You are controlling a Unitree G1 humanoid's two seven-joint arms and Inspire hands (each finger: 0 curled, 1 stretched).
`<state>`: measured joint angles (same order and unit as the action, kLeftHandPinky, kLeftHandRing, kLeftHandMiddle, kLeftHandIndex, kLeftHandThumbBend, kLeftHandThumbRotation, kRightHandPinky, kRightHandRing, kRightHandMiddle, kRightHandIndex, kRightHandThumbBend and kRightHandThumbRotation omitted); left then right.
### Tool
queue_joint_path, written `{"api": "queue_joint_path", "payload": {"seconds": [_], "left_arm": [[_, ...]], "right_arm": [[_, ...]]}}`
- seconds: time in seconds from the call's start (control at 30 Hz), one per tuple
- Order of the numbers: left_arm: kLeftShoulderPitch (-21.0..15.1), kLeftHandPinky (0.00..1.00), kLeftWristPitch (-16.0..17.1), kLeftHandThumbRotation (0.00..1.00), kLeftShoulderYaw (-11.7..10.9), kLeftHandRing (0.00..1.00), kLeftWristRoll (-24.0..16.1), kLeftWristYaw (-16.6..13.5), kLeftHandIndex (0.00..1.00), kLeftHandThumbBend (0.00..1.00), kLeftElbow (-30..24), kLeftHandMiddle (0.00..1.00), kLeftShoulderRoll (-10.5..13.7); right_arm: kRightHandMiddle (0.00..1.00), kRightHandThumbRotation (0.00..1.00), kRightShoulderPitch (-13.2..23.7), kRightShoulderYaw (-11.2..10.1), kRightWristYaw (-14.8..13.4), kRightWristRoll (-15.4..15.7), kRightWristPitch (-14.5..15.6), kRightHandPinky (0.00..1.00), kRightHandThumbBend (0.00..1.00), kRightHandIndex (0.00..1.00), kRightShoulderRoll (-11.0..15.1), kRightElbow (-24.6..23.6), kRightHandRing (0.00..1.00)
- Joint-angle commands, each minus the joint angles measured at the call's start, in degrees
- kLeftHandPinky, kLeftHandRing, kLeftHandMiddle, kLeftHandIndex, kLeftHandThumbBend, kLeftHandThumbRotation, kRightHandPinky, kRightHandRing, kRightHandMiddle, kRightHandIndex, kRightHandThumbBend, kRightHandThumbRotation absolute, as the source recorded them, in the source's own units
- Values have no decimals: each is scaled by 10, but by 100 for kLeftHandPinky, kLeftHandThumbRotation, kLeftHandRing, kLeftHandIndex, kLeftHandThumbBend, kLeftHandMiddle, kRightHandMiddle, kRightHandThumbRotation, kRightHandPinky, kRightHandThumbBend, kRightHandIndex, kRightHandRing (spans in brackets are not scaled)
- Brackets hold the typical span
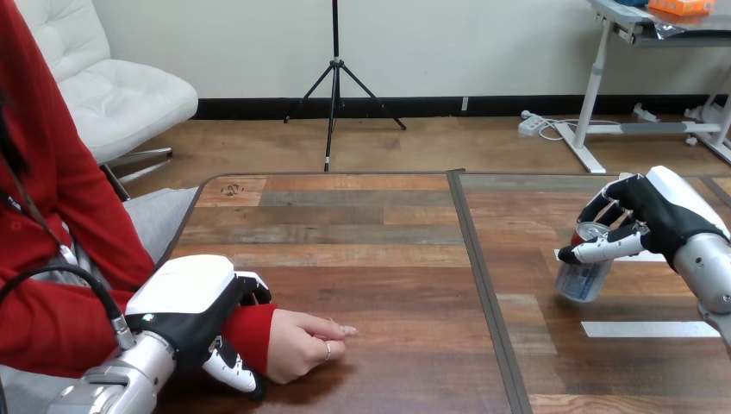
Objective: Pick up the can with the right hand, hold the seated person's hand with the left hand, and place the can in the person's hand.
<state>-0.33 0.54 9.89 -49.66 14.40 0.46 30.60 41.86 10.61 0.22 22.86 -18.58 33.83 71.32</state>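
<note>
Can (584, 278), silver-blue, tilted, gripped by right robot hand (655, 211); left robot hand (185, 297) is open over person's wrist (252, 332).

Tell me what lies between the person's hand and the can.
Head view: nothing but bare table, crossed by a dark seam, separates the person's hand from the can in the right hand.

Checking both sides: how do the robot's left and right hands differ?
The black-and-white left hand sits open over the person's red-sleeved wrist; the right hand curls round a tilted silver-and-blue can. Left hand sits at the view's left, right hand at its right. Only the right is gripping.
</note>
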Motion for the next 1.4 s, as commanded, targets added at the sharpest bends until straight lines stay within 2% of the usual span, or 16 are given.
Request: {"api": "queue_joint_path", "payload": {"seconds": [0.0,0.23,0.43,0.57,1.07,1.37], "left_arm": [[-13,67,-14,0,7,71,-17,1,72,100,5,73,25],[-16,65,-20,0,11,71,-21,6,72,100,7,73,27],[-16,64,-21,0,14,70,-25,-3,71,100,11,72,29],[-18,63,-30,0,18,69,-32,5,70,100,9,71,30],[-23,53,-64,0,26,59,-50,26,64,97,0,65,28],[-22,47,-77,0,29,56,-52,22,60,92,0,62,26]], "right_arm": [[46,0,28,-11,-9,-9,-17,35,68,49,12,-34,39],[46,0,28,-12,-9,-9,-15,35,69,49,13,-33,40],[46,0,29,-16,-4,-14,-12,35,68,49,12,-33,39],[46,0,29,-15,-8,-12,-13,36,68,49,12,-32,40],[45,0,30,-14,-7,-11,-12,36,68,49,12,-32,40],[45,0,30,-15,-5,-13,-11,34,68,48,11,-34,38]]}}
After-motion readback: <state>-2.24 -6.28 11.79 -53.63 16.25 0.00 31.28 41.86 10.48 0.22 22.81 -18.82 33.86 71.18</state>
